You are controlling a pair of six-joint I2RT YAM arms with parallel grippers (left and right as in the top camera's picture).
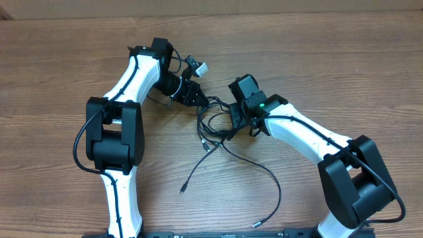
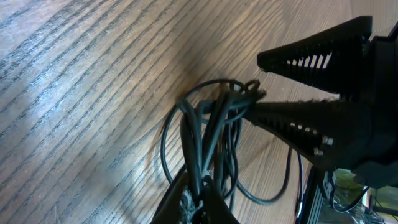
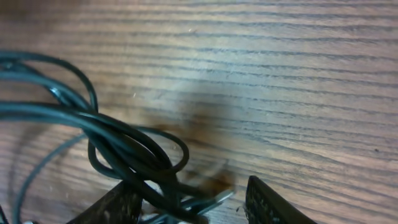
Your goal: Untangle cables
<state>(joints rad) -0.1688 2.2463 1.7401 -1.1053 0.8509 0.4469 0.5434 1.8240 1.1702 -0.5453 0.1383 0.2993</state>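
Observation:
The cables [image 1: 213, 125] are thin black cords bunched in a tangle at mid-table between my two arms. Two loose strands trail toward the front and end in small plugs [image 1: 182, 191] [image 1: 258, 225]. My left gripper [image 1: 198, 99] [image 2: 198, 190] is shut on a bundle of the cables [image 2: 211, 124] at the tangle's left end. My right gripper [image 1: 232, 122] [image 3: 189, 185] stands open at the tangle's right side. Looped cables [image 3: 124, 143] and a silvery plug tip [image 3: 217, 199] lie between its fingers, the tip close to the right finger. The left wrist view shows its spread fingers [image 2: 292, 121] around the loop's end.
The wooden table [image 1: 344, 59] stretches out on all sides of the tangle. A dark rail [image 1: 225, 233] runs along the front edge between the arm bases. A small white part [image 1: 199, 67] sticks out beside the left wrist.

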